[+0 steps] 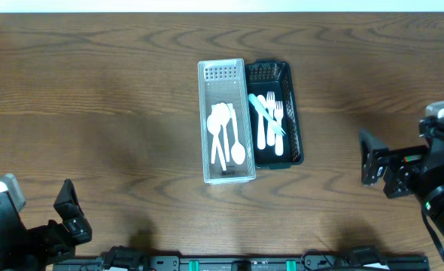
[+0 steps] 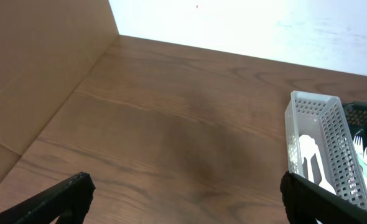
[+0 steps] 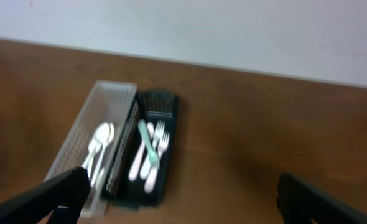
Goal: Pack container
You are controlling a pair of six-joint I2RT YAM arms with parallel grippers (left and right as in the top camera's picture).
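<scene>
A white perforated container (image 1: pixel 223 79) holds several white spoons (image 1: pixel 226 132) at the table's middle. Touching its right side, a black perforated container (image 1: pixel 295 113) holds white forks (image 1: pixel 275 120) and one teal fork (image 1: pixel 261 111). Both containers also show in the right wrist view, the white container (image 3: pixel 84 134) and the black container (image 3: pixel 171 146), and at the right edge of the left wrist view (image 2: pixel 333 134). My left gripper (image 1: pixel 68 214) is open and empty at the front left. My right gripper (image 1: pixel 369 158) is open and empty at the right, well clear of the containers.
Brown wooden table (image 1: pixel 94 98) all round the containers. A light wall runs along the table's far edge (image 2: pixel 246 25), and a brown board (image 2: pixel 34 62) stands at the left in the left wrist view.
</scene>
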